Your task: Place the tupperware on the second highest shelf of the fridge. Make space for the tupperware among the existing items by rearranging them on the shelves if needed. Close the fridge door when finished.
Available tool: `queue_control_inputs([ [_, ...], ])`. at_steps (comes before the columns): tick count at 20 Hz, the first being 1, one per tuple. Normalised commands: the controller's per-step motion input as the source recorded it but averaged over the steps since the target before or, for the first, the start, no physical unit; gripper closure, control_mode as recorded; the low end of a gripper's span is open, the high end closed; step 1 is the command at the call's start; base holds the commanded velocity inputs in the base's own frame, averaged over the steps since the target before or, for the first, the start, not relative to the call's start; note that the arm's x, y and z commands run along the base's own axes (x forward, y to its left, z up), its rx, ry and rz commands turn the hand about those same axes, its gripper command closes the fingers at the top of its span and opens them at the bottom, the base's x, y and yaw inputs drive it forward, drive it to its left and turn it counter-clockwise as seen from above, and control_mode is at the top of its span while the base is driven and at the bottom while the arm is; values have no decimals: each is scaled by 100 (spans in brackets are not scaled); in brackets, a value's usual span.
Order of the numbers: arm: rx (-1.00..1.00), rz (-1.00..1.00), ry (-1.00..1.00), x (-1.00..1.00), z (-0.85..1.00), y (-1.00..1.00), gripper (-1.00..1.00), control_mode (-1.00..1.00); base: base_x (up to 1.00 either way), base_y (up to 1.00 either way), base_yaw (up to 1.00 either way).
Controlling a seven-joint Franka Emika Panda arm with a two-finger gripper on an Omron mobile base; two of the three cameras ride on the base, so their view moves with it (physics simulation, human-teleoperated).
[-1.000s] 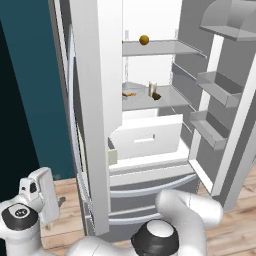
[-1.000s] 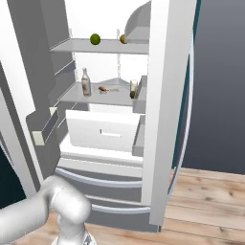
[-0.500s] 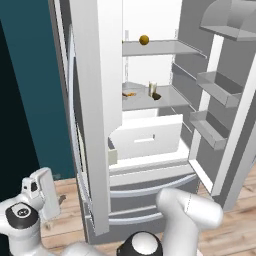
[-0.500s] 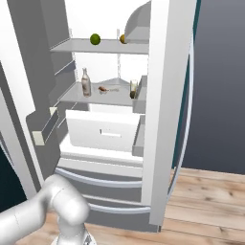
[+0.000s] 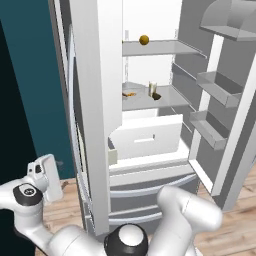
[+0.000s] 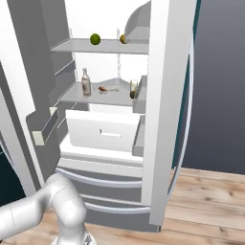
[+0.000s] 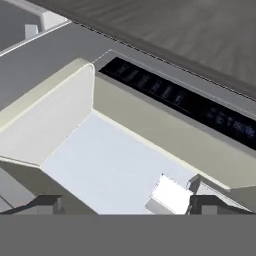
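Right base view: fridge [image 6: 162, 119] open; bottle [image 6: 86, 82], carton [image 6: 133, 86] on shelf [image 6: 76, 94]; hand [image 7: 122, 202] wide, empty.

base views: flank open fridge [image 5: 150, 125] | hand view: angled downward, close

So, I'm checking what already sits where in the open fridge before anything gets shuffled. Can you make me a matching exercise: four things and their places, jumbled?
Things:
1. green ball
2. bottle
3. beige carton
4. white drawer

Places, as the right base view shows them:
A. directly below the second highest shelf
B. on the top shelf
C. right part of the second highest shelf
D. left part of the second highest shelf

Pairs: 1-B, 2-D, 3-C, 4-A
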Motion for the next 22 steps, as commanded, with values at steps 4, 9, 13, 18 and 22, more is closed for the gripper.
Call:
queue_control_inputs([
  [4, -1, -3, 3, 30, 0, -22, -100, -100, 0, 0, 0],
  [9, 0, -6, 0, 5, 0, -50, -100, -100, 0, 0, 0],
  [13, 0, -7, 0, 1, 0, -65, -100, -100, 0, 0, 0],
  [18, 0, -2, 0, 0, 0, -85, -100, -100, 0, 0, 0],
  [22, 0, 0, 0, 1, 0, -83, -100, -100, 0, 0, 0],
])
